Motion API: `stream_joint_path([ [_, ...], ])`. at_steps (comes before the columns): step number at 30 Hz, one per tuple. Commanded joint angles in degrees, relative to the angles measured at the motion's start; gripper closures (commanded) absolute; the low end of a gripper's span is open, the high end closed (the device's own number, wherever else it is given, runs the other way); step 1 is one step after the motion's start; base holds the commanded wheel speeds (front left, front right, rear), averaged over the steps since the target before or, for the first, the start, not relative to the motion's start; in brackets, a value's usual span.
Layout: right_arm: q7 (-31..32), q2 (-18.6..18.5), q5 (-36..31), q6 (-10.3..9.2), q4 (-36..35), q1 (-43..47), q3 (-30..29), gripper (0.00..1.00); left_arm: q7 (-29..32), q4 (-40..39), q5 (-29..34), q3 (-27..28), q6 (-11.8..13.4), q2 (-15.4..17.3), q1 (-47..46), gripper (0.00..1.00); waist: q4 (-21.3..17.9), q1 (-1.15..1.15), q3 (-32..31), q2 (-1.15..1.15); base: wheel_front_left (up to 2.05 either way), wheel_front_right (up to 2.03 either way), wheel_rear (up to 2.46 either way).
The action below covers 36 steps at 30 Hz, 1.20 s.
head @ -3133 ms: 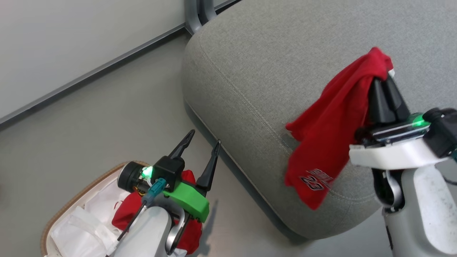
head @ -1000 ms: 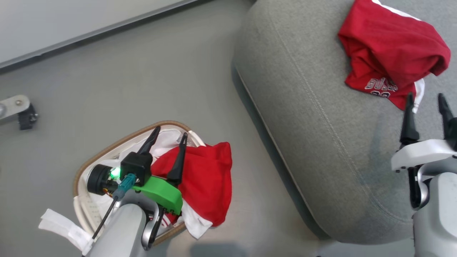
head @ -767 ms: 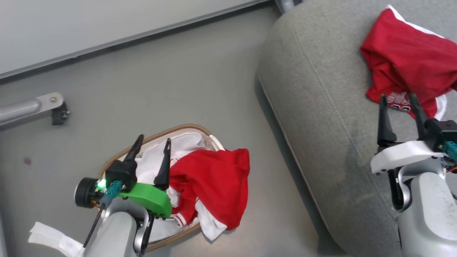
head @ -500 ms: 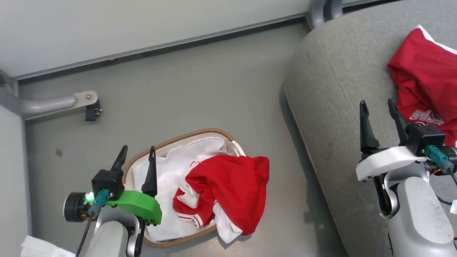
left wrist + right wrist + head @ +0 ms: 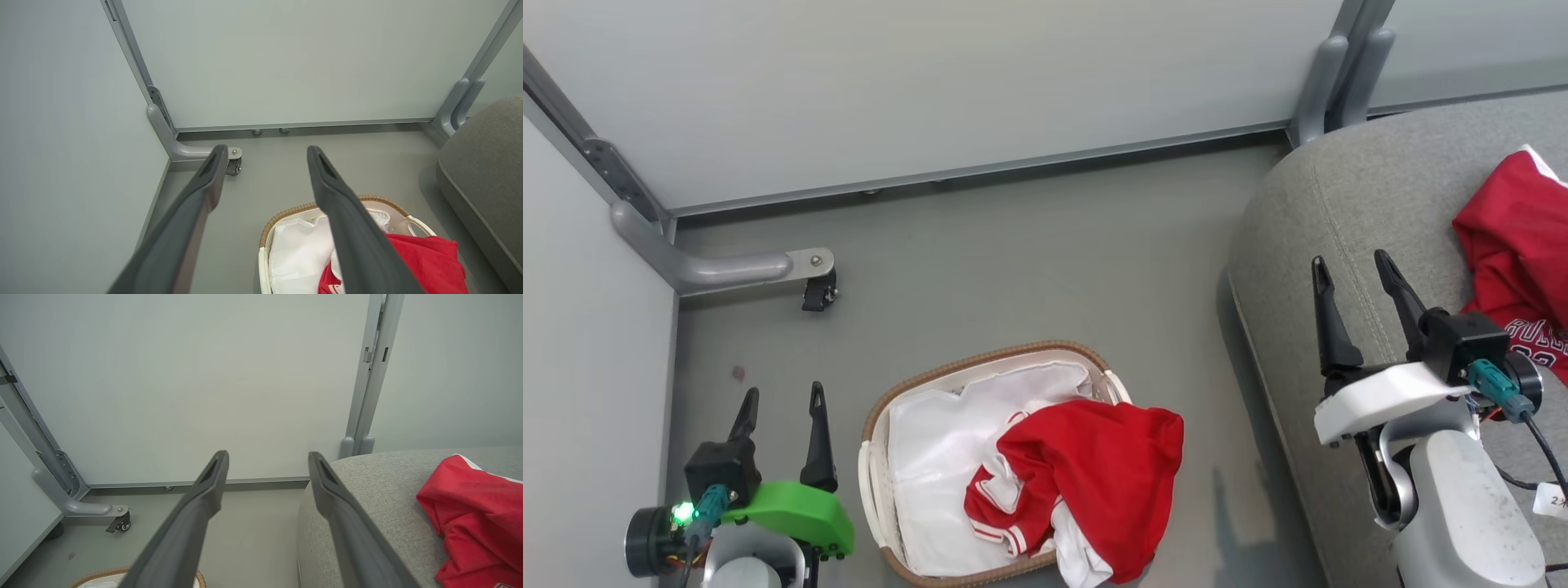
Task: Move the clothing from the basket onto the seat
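- Noting a cream oval laundry basket [image 5: 980, 358] with a brown woven rim, set on the grey floor [image 5: 1013, 261]; white fabric liner [image 5: 939, 457] crumpled inside.
- In the basket, right half: red garment with white striped-edged panels [image 5: 1094, 465], bunched up, spilling over the right rim and hanging down outside toward the floor.
- Right of the basket, well apart: grey woven seat [image 5: 1339, 212], rounded corner and stitched seam facing the basket.
- On that seat, on the side away from the basket: second red garment [image 5: 1515, 245], crumpled, with white lettering partly showing at its lower edge and white trim at its top.
- Just left of the basket: left gripper [image 5: 783, 389], fingers spread apart, nothing between them, touching nothing, tips pointing toward the wall.
- From the left wrist view: basket rim and red cloth low and to the right, partly hidden behind one dark finger.
- Well right of the basket, over the seat's near edge: right gripper [image 5: 1348, 260], fingers spread apart and empty, just beside the lettered garment, fingertips clear of the cloth.
- Beyond the basket: pale wall panel [image 5: 931, 82].
- Beyond and left of the basket: grey metal foot with a small black caster [image 5: 818, 290].
- Beyond and right of the basket, at the seat's far corner: grey upright posts [image 5: 1331, 73].
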Motion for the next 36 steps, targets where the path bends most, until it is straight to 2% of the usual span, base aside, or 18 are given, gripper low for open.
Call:
stream_joint_path([
  [1,0.0,-0.3,0.5,-0.06,0.1,1.3,0.3,0.00,0.0,-0.1,0.7,0.4,-0.3,-0.2,1.3,0.00,0.8,0.00,-1.9,0.00,0.00,0.00,0.00],
  [11,0.0,-0.2,1.9,-0.06,1.4,5.6,1.1,0.00,0.0,-0.6,1.5,2.2,-0.5,-0.7,5.5,0.00,0.9,0.00,-5.6,0.00,0.00,0.00,0.00],
  [22,0.0,-0.3,2.1,-0.06,2.3,8.5,1.3,0.00,0.0,-0.6,-0.5,1.0,0.1,-0.7,9.1,0.00,0.8,0.00,-7.0,0.00,0.00,0.00,0.00],
  [28,0.0,-0.2,1.7,-0.07,1.7,7.3,1.6,0.00,0.0,-0.7,-1.3,-0.2,-0.3,-0.7,8.1,0.00,0.4,0.00,-5.7,0.00,0.00,0.00,0.00],
  [36,0.0,-0.3,2.6,-0.06,-0.1,3.8,2.3,0.00,0.0,0.0,-2.7,-2.8,-1.4,-0.7,3.0,0.00,-0.7,0.00,1.4,0.00,0.00,0.00,0.00],
])
